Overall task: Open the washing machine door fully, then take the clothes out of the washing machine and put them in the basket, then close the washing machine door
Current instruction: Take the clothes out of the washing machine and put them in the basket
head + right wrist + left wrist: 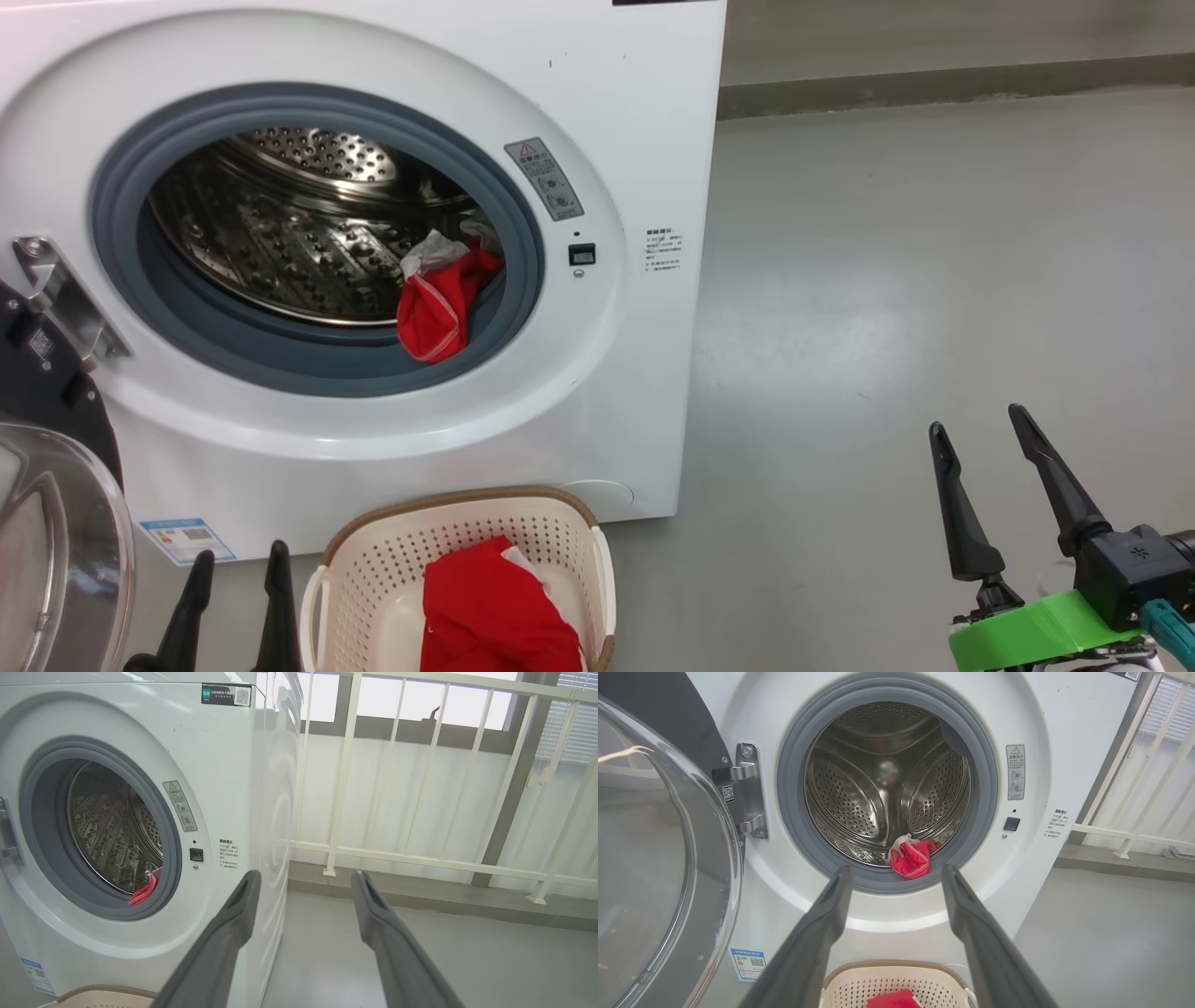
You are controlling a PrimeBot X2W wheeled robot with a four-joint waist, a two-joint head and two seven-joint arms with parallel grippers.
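Over grey floor [887, 280] before the washing machine [644, 112] my left gripper [241, 553] and right gripper [976, 420] hang spread and empty; I fear the red garment [434, 313] on its seal [308, 371] snagging, missing the basket [448, 504] at its foot.

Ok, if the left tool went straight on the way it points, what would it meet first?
The left tool would probably meet the red garment draped over the grey rubber ring of the washing machine first; depth is unclear.
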